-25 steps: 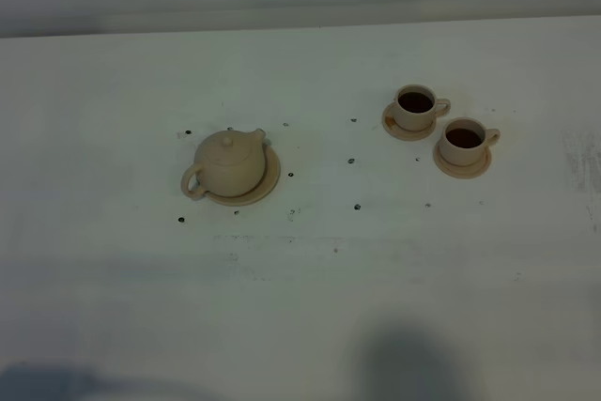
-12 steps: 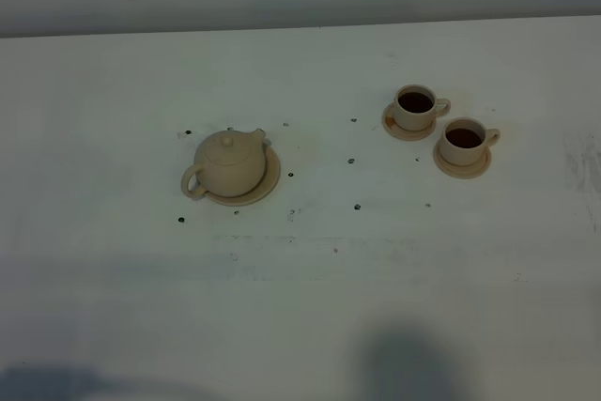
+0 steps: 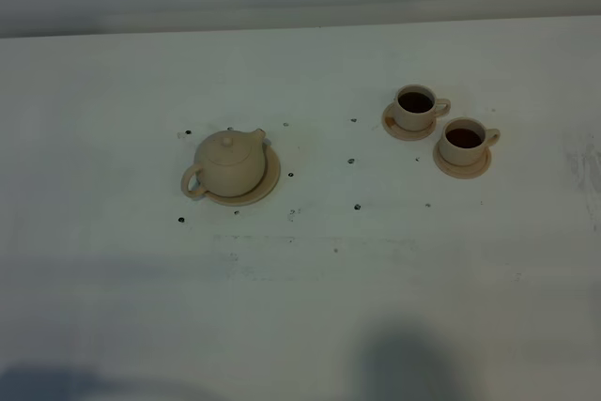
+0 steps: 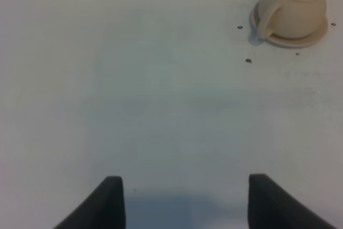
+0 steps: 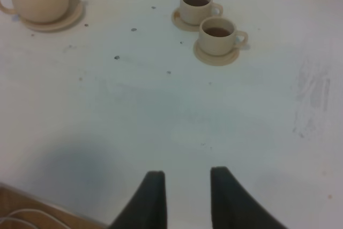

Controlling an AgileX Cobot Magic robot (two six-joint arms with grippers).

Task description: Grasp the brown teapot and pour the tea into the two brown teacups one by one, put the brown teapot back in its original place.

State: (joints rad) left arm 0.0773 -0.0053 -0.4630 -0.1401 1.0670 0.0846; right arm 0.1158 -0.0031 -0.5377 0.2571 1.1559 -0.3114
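- You are looking at a white table (image 3: 113, 288) with the brown teapot (image 3: 229, 162) sitting upright on its wide round saucer (image 3: 269, 178), lid on, left of the middle in the high view.
- The teapot's loop handle is pointing toward the near left edge of the table and its short spout is pointing away toward the far right.
- Your two teacups are standing well apart from the teapot, off to the right: the farther teacup (image 3: 415, 106) and the nearer teacup (image 3: 465, 139), each sitting on its own small saucer.
- Both cups are holding dark tea, and their handles are pointing to the right.
- The two small saucers are lying just beside each other, close to touching.
- Small dark specks (image 3: 351, 161) are dotting the table between the teapot and the cups.
- Your left gripper (image 4: 185, 199) is hovering over bare table with its two dark fingers standing wide apart and nothing between them; the teapot is showing far off in its wrist view.
- Your right gripper (image 5: 186, 197) is hovering above the near edge of the table with its fingers drawn in to a narrow gap, gripping nothing; the cups and teapot are lying well ahead of it.
- Neither gripper is showing in the high view; only soft shadows are falling on the near part of the table.
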